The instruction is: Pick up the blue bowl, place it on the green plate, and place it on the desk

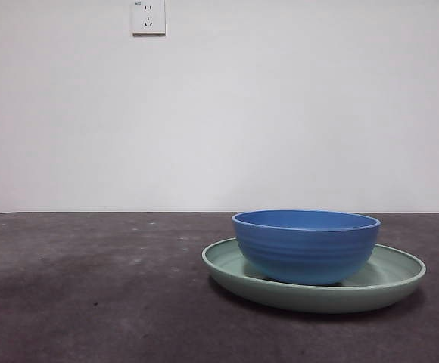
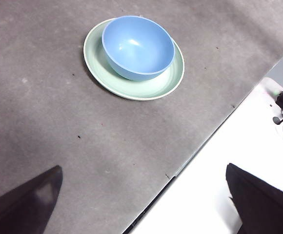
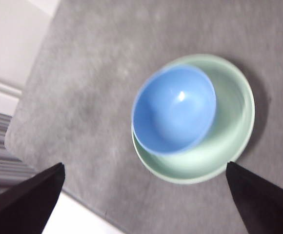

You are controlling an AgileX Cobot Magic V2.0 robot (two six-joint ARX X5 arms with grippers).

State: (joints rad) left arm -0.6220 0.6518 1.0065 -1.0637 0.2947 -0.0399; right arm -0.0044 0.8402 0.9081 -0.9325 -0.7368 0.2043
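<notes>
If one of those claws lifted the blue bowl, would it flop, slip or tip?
The blue bowl looks rigid, so it probably keeps its shape. Its smooth, slightly shiny inside may slip a little between jaws. It sits off-centre in the green plate; a push would likely slide it, not tip it.

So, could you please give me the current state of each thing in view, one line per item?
blue bowl: upright, empty, sitting on the green plate, off-centre.
green plate: flat on the desk, carrying the bowl.
desk: bears the plate.
left tool: open, holding nothing, up above the desk edge, away from the dishes.
right tool: open, holding nothing, up above the bowl and plate.
</notes>
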